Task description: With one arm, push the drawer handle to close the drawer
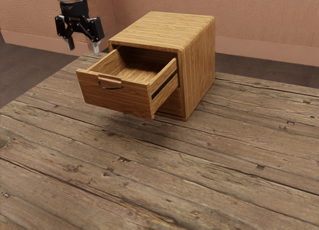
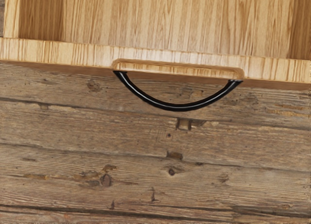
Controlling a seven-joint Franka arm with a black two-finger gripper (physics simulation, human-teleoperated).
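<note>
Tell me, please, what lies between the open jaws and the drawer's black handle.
Only open air: the wrist view shows the black handle unobstructed, and the exterior view shows no object in the gap.

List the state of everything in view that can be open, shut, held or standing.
Gripper: open, nothing held, raised clear of the handle.
Drawer: pulled well out, nothing seen inside.
Handle: fixed to the drawer's front, free of any grip.
Cabinet: standing upright on the table.
Lower panel: in place under the drawer; can't tell if it opens.
</note>
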